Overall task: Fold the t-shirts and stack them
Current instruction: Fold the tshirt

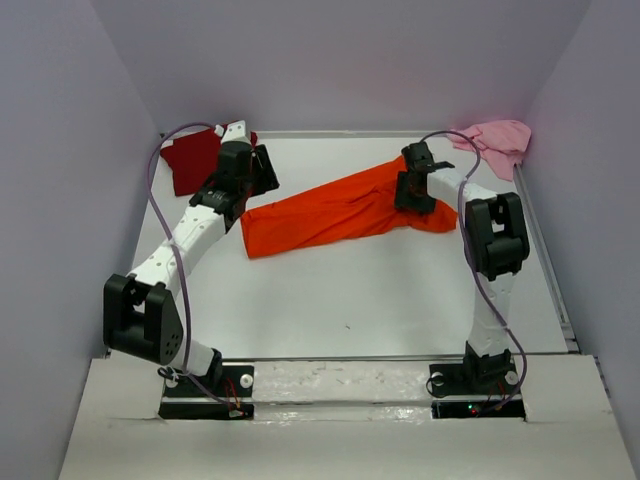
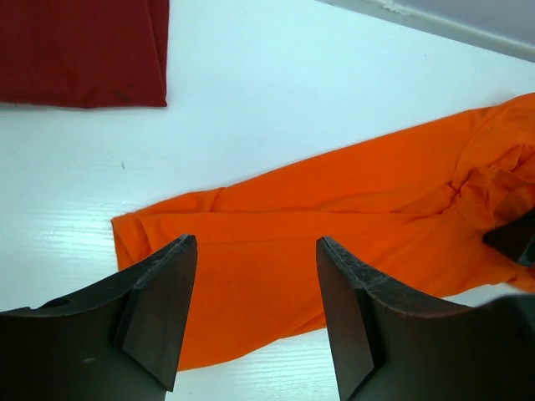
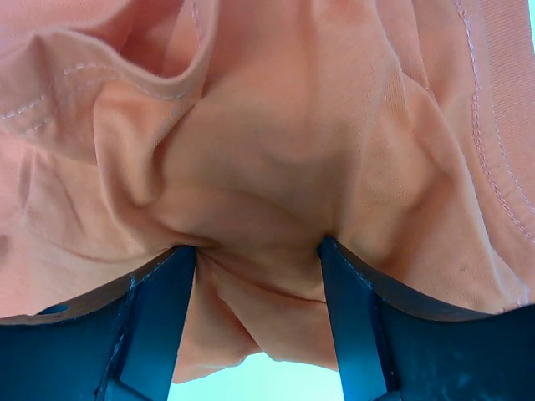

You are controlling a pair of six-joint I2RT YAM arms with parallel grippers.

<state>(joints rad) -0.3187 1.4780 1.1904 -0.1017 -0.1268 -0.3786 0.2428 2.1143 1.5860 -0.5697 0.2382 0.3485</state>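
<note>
The bright orange t-shirt (image 1: 330,215) lies stretched in a crumpled band across the middle of the table. My right gripper (image 1: 412,192) is pressed down on its right end, jaws open, with a fold of orange cloth (image 3: 276,125) bunched between the fingers (image 3: 257,251). My left gripper (image 1: 258,172) is open and empty above the shirt's left end (image 2: 351,200), the fingers (image 2: 255,251) clear of the cloth. The dark red t-shirt (image 1: 190,160) lies flat at the back left and shows in the left wrist view (image 2: 79,50). The pale pink t-shirt (image 1: 498,140) is heaped at the back right corner.
White table (image 1: 350,290) with grey walls on three sides. A raised rail (image 1: 545,260) runs along the right edge. The right gripper's dark body (image 2: 512,238) shows at the right edge of the left wrist view.
</note>
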